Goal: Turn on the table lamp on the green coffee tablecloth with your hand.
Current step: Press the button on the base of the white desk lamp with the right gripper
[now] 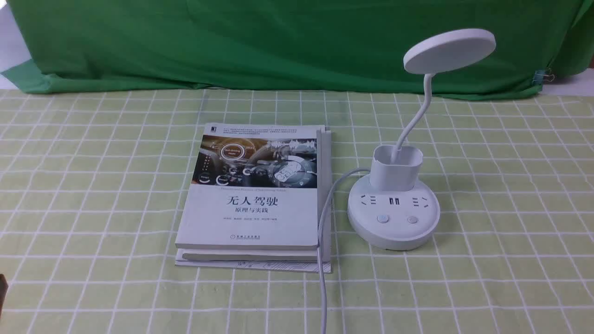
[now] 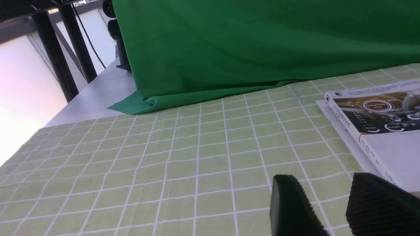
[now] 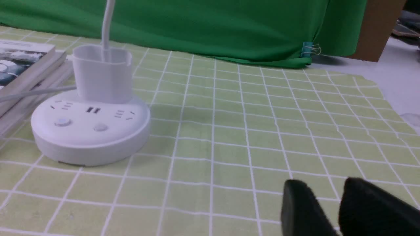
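Note:
The white table lamp (image 1: 393, 218) stands right of centre on the green coffee tablecloth (image 1: 510, 208). Its disc head (image 1: 449, 50) looks unlit, and two round buttons (image 1: 382, 218) (image 1: 412, 219) sit on the base's front. In the right wrist view the lamp base (image 3: 90, 131) lies well off to one side of my right gripper (image 3: 325, 186). That gripper is open over bare tablecloth (image 3: 246, 131), with nothing between its fingers. My left gripper (image 2: 323, 183) is open too, low over the cloth (image 2: 164, 164) beside the books. Neither arm shows in the front view.
A stack of books (image 1: 253, 199) lies left of the lamp, and the lamp's white cord (image 1: 322, 241) runs along its right edge toward the front. A dark green backdrop (image 1: 278, 41) closes off the far side, held by a binder clip (image 1: 543, 76). A brown box (image 3: 377, 29) stands beyond it.

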